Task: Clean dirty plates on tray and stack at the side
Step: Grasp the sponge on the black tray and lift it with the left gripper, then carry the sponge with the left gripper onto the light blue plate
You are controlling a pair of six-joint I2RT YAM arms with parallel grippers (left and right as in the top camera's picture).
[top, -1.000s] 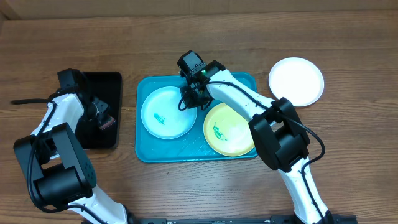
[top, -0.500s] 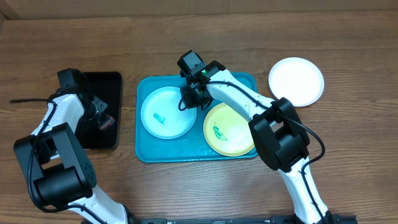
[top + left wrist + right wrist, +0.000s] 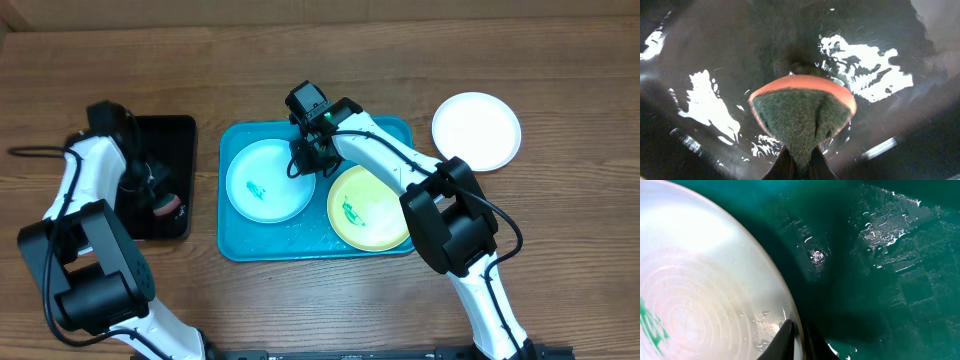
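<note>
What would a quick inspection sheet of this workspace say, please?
Surface: wooden table.
Job's things: turquoise tray holds cyan plate and yellow-green plate, both green-smeared; white plate on the table to its right.
Clutter: wet black tray.
Grippers: left gripper shut on sponge over the black tray; right gripper shut on the cyan plate's rim.
Cables: black cable trails toward the table's left edge.
Surroundings: nothing seen.

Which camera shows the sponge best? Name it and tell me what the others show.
The left wrist view: the sponge sits large in the middle, green scouring face and orange rim clear, pinched by the left gripper. Overhead shows only a small reddish blob over the black tray. The right wrist view misses it.
</note>
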